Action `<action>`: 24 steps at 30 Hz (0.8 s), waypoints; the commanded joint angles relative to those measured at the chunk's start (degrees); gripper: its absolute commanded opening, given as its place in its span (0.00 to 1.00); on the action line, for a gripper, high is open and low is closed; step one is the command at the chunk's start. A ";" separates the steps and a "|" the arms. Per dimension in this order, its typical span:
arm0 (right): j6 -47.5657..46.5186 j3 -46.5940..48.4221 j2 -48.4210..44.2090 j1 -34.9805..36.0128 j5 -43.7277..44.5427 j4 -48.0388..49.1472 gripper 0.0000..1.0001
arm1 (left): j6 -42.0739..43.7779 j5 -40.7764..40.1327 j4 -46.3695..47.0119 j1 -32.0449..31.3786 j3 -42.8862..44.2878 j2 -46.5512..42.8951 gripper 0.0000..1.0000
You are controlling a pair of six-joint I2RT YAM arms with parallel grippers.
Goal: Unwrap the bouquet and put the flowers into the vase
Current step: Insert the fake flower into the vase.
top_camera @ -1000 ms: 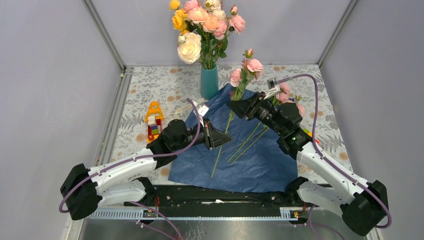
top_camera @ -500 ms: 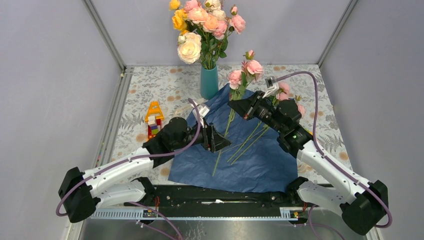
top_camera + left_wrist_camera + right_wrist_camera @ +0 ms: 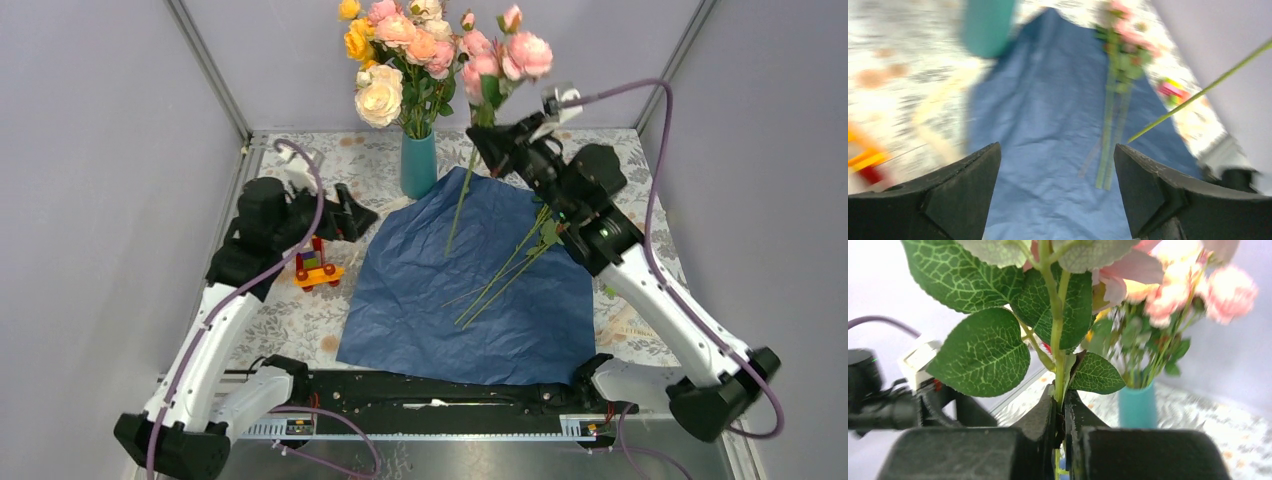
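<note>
Aloft, one flower stem between jaws of the right claw.

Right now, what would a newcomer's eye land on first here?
The right arm's fingers are shut on the stem of a pink rose sprig, holding it high in the air just right of the teal vase, which is full of big yellow and cream roses. Below, a sheet of dark blue paper lies spread flat mid-table with a few more stems on it.
</note>
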 commanded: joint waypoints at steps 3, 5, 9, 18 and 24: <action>-13.67 13.57 13.85 0.09 3.38 7.85 0.00 | 9.09 -17.22 -5.97 10.96 0.24 -3.77 0.91; -15.03 17.70 18.10 -0.22 3.24 10.00 0.00 | 8.69 -17.20 -3.94 14.83 -1.51 -2.99 0.91; -17.17 25.08 25.71 -1.32 2.42 14.60 0.00 | 8.20 -17.14 -3.85 18.71 -2.46 -1.78 0.91; -15.75 37.11 38.52 -5.54 4.03 24.22 0.00 | 9.48 -19.13 -2.93 19.05 -4.58 -2.85 0.91; -13.51 40.84 42.60 -6.58 6.25 26.80 0.00 | 9.66 -19.02 -2.75 19.05 -4.49 -3.00 0.91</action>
